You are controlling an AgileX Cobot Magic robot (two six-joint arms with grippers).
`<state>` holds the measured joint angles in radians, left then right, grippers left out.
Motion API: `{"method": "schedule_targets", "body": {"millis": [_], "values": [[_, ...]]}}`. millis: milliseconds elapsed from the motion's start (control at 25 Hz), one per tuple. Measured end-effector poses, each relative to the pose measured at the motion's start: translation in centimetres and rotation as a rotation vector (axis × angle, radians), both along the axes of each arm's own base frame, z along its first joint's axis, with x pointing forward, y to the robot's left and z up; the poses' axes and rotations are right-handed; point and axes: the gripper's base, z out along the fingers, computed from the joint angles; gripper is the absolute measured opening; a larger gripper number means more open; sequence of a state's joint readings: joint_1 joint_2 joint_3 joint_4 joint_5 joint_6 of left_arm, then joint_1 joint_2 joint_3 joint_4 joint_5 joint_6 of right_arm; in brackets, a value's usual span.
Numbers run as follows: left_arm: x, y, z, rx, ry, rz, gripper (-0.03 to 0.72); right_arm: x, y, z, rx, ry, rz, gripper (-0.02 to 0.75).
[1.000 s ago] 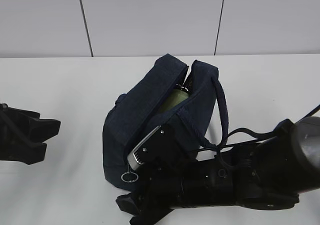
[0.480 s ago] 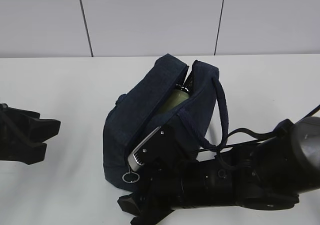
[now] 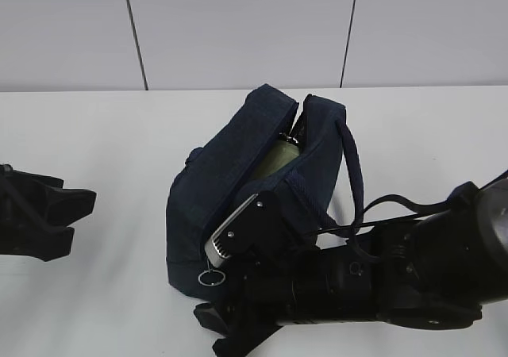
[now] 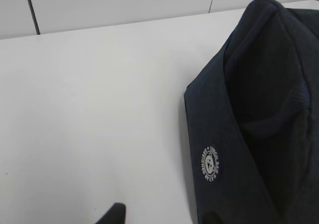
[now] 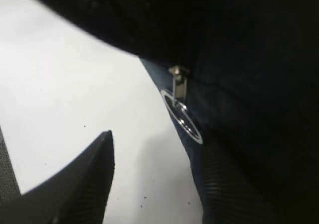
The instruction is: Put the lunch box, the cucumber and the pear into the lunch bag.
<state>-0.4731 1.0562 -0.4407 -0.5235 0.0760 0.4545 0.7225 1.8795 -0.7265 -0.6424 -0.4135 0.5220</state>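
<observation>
The navy lunch bag (image 3: 230, 182) lies on the white table, its zipper gaping along the top. The pale green lunch box lid (image 3: 278, 159) shows inside the gap. The cucumber and the pear are hidden. My right gripper (image 3: 208, 331) is open at the bag's near bottom corner. In the right wrist view the right gripper (image 5: 157, 179) has one finger against the bag fabric, and the metal ring pull (image 5: 182, 117) hangs just ahead. My left gripper (image 3: 83, 218) is open and empty, left of the bag. The left wrist view shows the left gripper (image 4: 164, 216) beside the bag (image 4: 249, 134).
A thick looped handle (image 3: 353, 174) hangs off the bag's right side, over my right arm (image 3: 381, 282). A round white logo (image 4: 211, 163) marks the bag's side. Bare white table (image 3: 103, 135) spreads left of the bag, with a grey wall behind.
My right arm has shifted slightly to the right. The bag's near corner and ring pull have nudged with it. The left arm has not moved.
</observation>
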Motion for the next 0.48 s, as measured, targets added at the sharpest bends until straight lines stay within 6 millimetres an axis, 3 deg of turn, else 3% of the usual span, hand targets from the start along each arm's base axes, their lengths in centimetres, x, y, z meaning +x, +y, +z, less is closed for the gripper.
{"method": "schedule_targets", "body": {"millis": [480], "values": [[0.00, 0.00, 0.00, 0.000, 0.000, 0.000, 0.287, 0.01, 0.16, 0.17, 0.025, -0.006, 0.005, 0.395]]}}
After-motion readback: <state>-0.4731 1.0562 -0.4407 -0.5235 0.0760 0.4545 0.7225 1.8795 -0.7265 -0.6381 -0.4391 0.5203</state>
